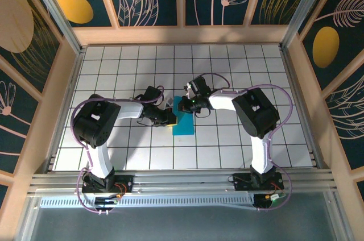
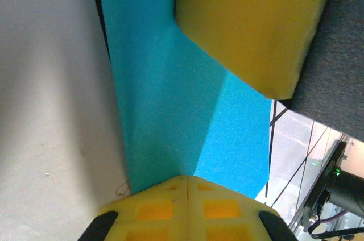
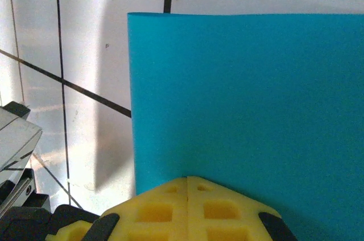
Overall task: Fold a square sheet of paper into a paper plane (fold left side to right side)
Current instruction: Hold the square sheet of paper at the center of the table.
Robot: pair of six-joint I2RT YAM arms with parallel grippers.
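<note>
The square sheet of paper (image 1: 184, 124) lies on the white tiled table as a cyan rectangle, folded over. In the left wrist view a slanted shadow edge runs across the paper (image 2: 170, 99). My left gripper (image 1: 169, 117) is at the paper's left edge, its yellow fingers shut, and the closed tip (image 2: 187, 177) rests against the sheet. My right gripper (image 1: 191, 103) is at the paper's far end, also shut, its closed tip (image 3: 188, 177) touching the paper (image 3: 244, 93). One of its yellow fingers (image 2: 250, 25) presses on the sheet close to the left gripper. Nothing is clamped between either pair of fingers.
The tiled table (image 1: 256, 65) is ringed by wooden-framed walls (image 1: 182, 33). A metal rail (image 1: 182, 181) with both arm bases runs along the near edge. Part of the left arm (image 3: 17, 144) sits close to the paper's left side.
</note>
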